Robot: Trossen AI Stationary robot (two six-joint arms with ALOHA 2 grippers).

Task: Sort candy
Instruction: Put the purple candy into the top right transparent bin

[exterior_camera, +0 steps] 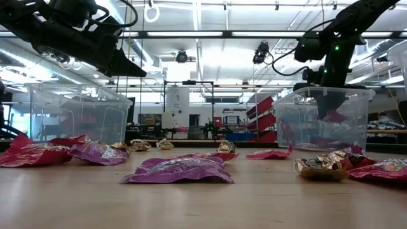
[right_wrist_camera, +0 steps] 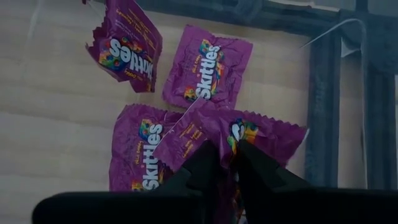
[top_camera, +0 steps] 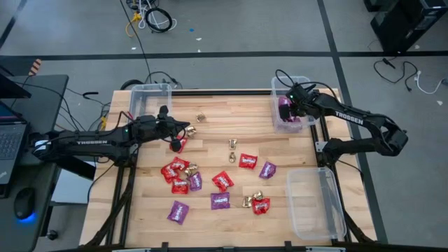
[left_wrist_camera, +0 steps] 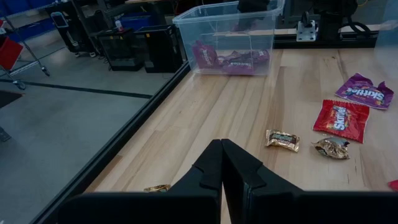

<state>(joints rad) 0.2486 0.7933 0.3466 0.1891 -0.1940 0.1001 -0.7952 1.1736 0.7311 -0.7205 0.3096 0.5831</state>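
A: Purple packets in the back right bin (top_camera: 305, 124), four of them by the right wrist view, and the right gripper (right_wrist_camera: 229, 163) is down inside that bin, over the pile.

B: Is it holding one?

A: The topmost purple packet (right_wrist_camera: 249, 134) lies right at the fingertips, its edge between them. The fingers stand only a sliver apart; whether they pinch it or have let it go I cannot tell.

B: And the left arm?

A: Left gripper (left_wrist_camera: 222, 163) hovers above the back left part of the table (top_camera: 210, 224), fingers pressed together with nothing between them. A red packet (top_camera: 178, 145) sits on the wood just by it in the high view.

B: Where is the rest of the candy?

A: Spread over the middle of the table. A cluster of red packets (top_camera: 172, 170) with a purple one (top_camera: 195, 181) and a gold piece mixed in, left of centre. More red and purple packets toward the front, and one purple packet (top_camera: 267, 169) further right. Gold foil pieces (top_camera: 232, 145) lie scattered, one (top_camera: 201, 117) alone near the back.

B: Other bins?

A: One clear bin (top_camera: 149, 100) at back left, another (top_camera: 315, 203) at front right.
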